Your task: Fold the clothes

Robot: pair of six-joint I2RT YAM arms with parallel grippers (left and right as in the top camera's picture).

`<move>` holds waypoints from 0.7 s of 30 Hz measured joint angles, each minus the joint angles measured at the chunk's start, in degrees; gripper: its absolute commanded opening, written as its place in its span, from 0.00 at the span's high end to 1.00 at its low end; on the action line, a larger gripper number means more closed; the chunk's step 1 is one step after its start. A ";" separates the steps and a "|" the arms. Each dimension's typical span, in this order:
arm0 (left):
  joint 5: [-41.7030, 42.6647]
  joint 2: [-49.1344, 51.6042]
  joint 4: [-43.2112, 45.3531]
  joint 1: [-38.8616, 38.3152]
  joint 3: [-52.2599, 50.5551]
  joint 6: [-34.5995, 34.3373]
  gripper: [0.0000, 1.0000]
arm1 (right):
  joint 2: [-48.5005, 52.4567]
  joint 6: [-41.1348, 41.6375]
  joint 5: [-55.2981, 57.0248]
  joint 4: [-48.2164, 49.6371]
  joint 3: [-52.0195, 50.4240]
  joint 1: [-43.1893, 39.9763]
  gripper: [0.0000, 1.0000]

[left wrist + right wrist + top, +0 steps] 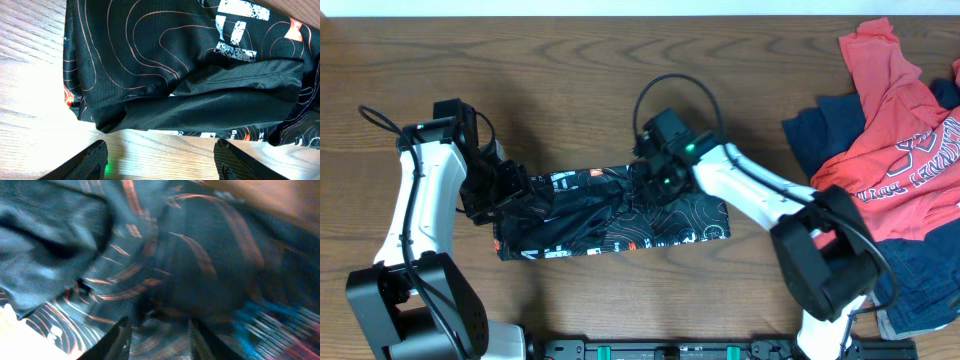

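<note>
Overhead: black jersey [610, 215] lies folded in a long strip on the counter [570, 80]. The left gripper [515, 185] is at its left end and the right gripper [655, 172] is on its upper edge, where the cloth is bunched. The red tee [900, 120] and navy garment [820, 135] are piled well to the right of the right gripper; neither wrist view shows them.

Left wrist: fingers [92, 160] are spread and released, with bare counter between them and the jersey's folded edge just ahead, not touching. The wavy contour lines show clearly here. The white lettering [235, 30] is blocky and broken, unreadable. An orange-red logo [292, 29] sits far right.

Right wrist: blurred, with jersey fabric filling the frame right against the fingers [119, 337]. Can't tell whether the gripper is clenched or released. The red tee's white print is unreadable from overhead.
</note>
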 measured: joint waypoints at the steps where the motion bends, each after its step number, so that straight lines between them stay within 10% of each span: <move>1: 0.02 0.00 -0.02 0.00 0.00 0.00 0.30 | 0.42 -0.15 -0.59 1.05 0.00 0.85 0.57; 11: -6.36 0.00 0.13 0.00 0.00 0.87 0.01 | -0.79 -2.29 -2.43 1.57 0.09 1.11 0.50; 21: -9.64 1.90 5.40 0.79 0.00 7.98 0.02 | -13.40 -2.69 -0.28 -8.04 0.31 -9.14 0.46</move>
